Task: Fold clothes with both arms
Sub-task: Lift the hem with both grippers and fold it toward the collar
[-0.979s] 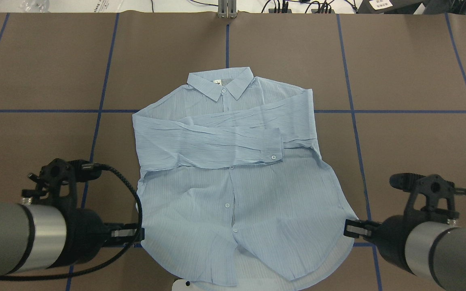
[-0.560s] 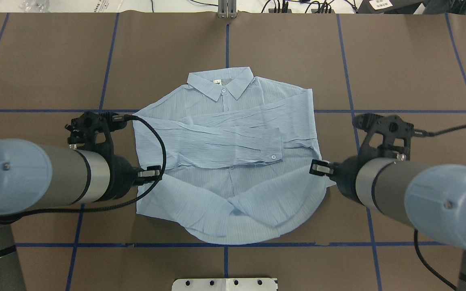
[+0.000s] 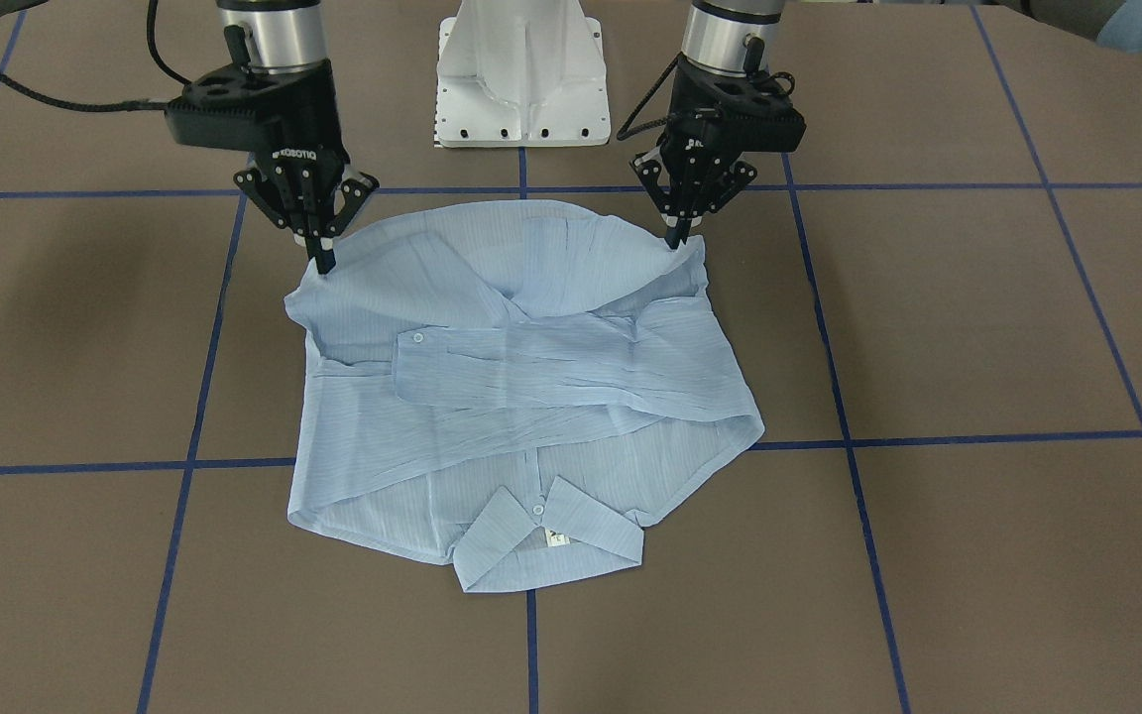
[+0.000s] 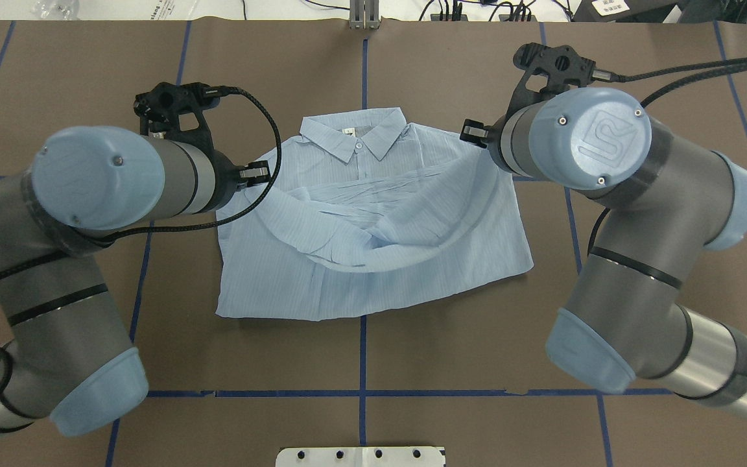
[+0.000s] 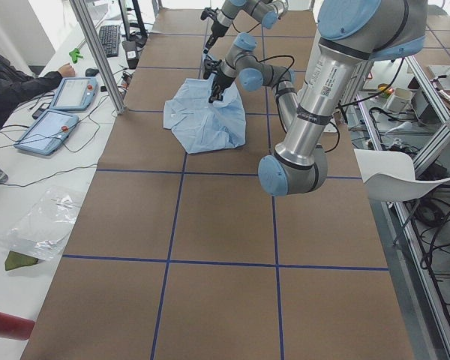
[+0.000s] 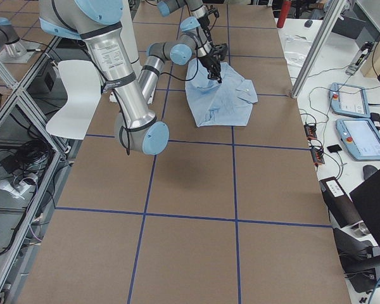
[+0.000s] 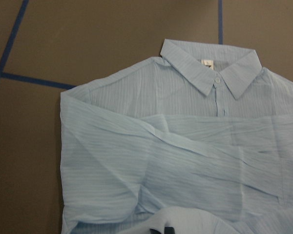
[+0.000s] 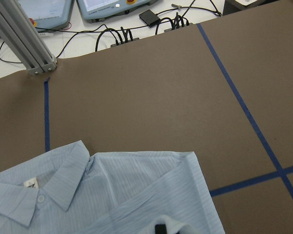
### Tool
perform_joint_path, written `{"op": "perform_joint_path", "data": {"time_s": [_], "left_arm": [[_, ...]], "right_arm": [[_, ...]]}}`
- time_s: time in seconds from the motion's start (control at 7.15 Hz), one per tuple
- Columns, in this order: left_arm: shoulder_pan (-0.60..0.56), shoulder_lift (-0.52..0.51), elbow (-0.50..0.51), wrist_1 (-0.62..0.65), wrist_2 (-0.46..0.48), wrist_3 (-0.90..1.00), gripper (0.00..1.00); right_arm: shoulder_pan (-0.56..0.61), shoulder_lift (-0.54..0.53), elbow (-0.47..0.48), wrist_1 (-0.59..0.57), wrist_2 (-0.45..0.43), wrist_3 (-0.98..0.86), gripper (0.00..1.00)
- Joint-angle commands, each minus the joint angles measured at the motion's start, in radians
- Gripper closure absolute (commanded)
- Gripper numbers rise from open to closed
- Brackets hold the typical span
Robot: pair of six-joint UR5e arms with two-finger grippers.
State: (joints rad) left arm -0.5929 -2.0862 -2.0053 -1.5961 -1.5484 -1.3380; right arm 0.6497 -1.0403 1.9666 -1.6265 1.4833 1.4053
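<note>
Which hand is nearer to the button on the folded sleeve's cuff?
Right. The right hand grips the shirt on the same side as the cuff button, toward the robot; the left hand grips it at the opposite side.

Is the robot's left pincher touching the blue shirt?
Touching. The front-facing view shows the left gripper pinched shut on a hem corner of the shirt.

Shirt, centre frame, is showing light blue with fine stripes, semi-sheer. Buttons are reading pale; neck label white. Table is showing flat brown, crossed by a grid of blue tape. Arms are showing silver-grey tubes with light blue caps. Left gripper, right gripper and cables are showing black. Base, top centre, is showing white.
</note>
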Motion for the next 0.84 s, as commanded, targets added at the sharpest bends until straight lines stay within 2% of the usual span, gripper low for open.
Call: {"op": "perform_joint_path", "data": {"time_s": [0.0, 0.14, 0.28, 0.42, 0.56, 0.7], "left_arm": [[-0.059, -0.011, 0.27, -0.252, 0.002, 0.084, 1.0], [-0.061, -0.012, 0.384, -0.347, 0.002, 0.109, 1.0], [-0.064, -0.011, 0.454, -0.387, 0.002, 0.143, 1.0], [-0.088, -0.011, 0.479, -0.434, -0.001, 0.193, 1.0], [-0.119, -0.011, 0.518, -0.493, -0.013, 0.265, 1.0], [-0.145, -0.011, 0.542, -0.511, -0.065, 0.305, 1.0]], "right_arm": [[0.06, 0.064, -0.266, 0.152, 0.034, -0.055, 1.0], [0.061, 0.08, -0.379, 0.225, 0.038, -0.077, 1.0], [0.071, 0.08, -0.444, 0.287, 0.061, -0.109, 1.0], [0.08, 0.083, -0.493, 0.298, 0.078, -0.138, 1.0], [0.097, 0.083, -0.511, 0.303, 0.116, -0.185, 1.0], [0.122, 0.083, -0.511, 0.303, 0.17, -0.23, 1.0]]}}
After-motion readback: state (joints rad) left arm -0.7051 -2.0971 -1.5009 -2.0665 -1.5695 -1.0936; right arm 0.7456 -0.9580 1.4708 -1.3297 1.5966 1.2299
